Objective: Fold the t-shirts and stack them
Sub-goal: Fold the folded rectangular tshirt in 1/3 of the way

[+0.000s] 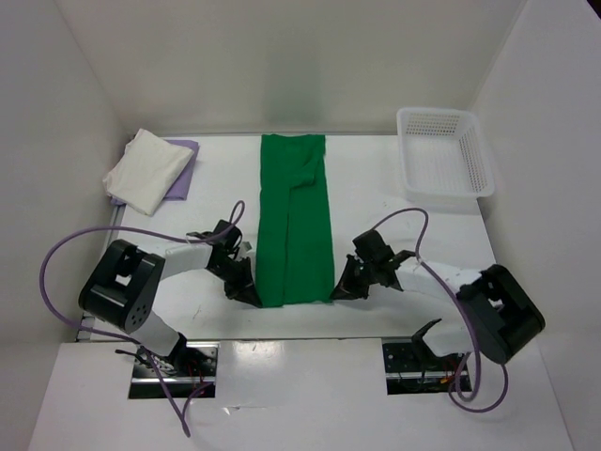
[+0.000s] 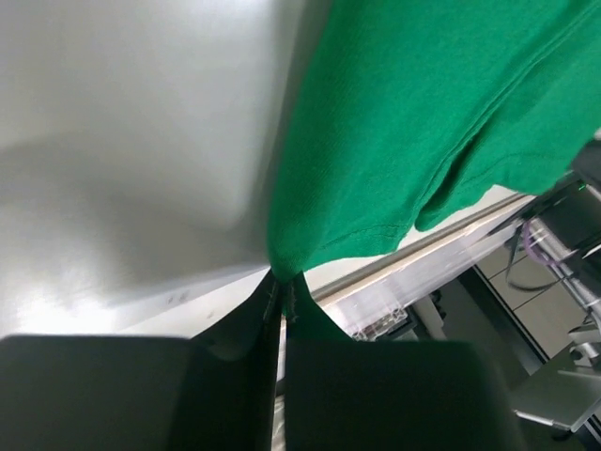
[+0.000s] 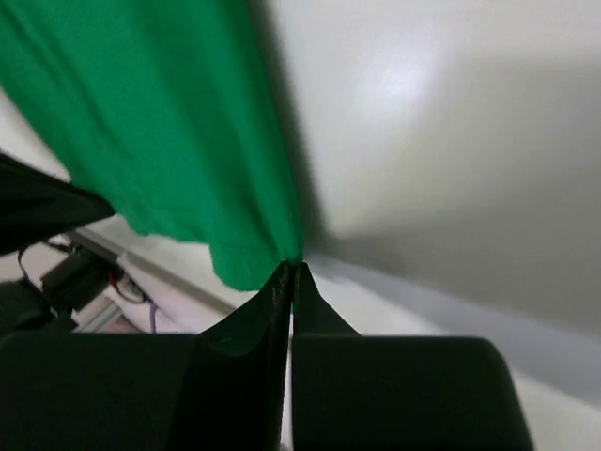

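Since the left pincer (image 1: pixel 250 295) and right pincer (image 1: pixel 338 292) are closed tight on only the 7 and 5 o'clock corner tips of the green shirt (image 1: pixel 293 216), it might slip out.

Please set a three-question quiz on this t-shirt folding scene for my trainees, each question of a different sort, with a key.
1. True or false: the left gripper and the right gripper are each shut on a near corner of the bright green cloth t-shirt.
2. Fill in: the white plastic mesh basket stands at the far end of the table, on the robot's ____ side.
3. The folded cream white cloth t-shirt lies on: A) the lavender purple cloth t-shirt; B) the green t-shirt; C) the mesh basket.

Key: 1 true; 2 right; 3 A.
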Action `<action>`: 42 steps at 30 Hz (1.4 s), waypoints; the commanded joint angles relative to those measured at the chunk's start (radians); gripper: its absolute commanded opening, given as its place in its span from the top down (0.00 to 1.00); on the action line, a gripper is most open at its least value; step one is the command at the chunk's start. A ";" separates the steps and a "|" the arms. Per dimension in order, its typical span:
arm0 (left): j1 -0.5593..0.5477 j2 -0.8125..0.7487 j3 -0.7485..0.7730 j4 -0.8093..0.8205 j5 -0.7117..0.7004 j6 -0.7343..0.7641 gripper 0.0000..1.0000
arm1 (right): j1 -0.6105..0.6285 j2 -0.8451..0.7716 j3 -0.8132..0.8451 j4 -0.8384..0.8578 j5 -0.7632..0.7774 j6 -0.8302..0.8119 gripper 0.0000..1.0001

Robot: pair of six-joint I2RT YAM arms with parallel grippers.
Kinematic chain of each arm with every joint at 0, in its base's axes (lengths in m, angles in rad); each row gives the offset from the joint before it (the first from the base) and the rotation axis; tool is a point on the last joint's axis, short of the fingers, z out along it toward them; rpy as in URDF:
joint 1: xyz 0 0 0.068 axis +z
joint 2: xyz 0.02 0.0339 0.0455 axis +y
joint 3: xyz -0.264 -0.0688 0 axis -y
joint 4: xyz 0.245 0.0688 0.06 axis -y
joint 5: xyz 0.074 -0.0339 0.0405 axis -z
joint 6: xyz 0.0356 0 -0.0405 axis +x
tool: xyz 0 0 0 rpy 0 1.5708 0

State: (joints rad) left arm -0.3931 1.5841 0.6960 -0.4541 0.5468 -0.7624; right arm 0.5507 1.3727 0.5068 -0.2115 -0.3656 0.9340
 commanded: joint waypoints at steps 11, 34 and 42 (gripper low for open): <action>0.075 -0.210 0.212 -0.341 0.025 0.048 1.00 | -0.073 -0.312 0.175 -0.313 -0.016 -0.028 1.00; 0.247 0.536 0.929 -0.035 -0.081 0.055 0.63 | -0.275 0.651 0.995 -0.201 0.082 -0.331 0.90; 0.209 0.246 0.736 0.094 -0.083 -0.005 0.52 | -0.275 0.470 0.991 -0.244 0.119 -0.366 0.58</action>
State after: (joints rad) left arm -0.1390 1.9850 1.5002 -0.4389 0.4343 -0.7410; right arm 0.2829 1.9930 1.4853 -0.4576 -0.2726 0.6025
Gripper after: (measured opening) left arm 0.480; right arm 0.407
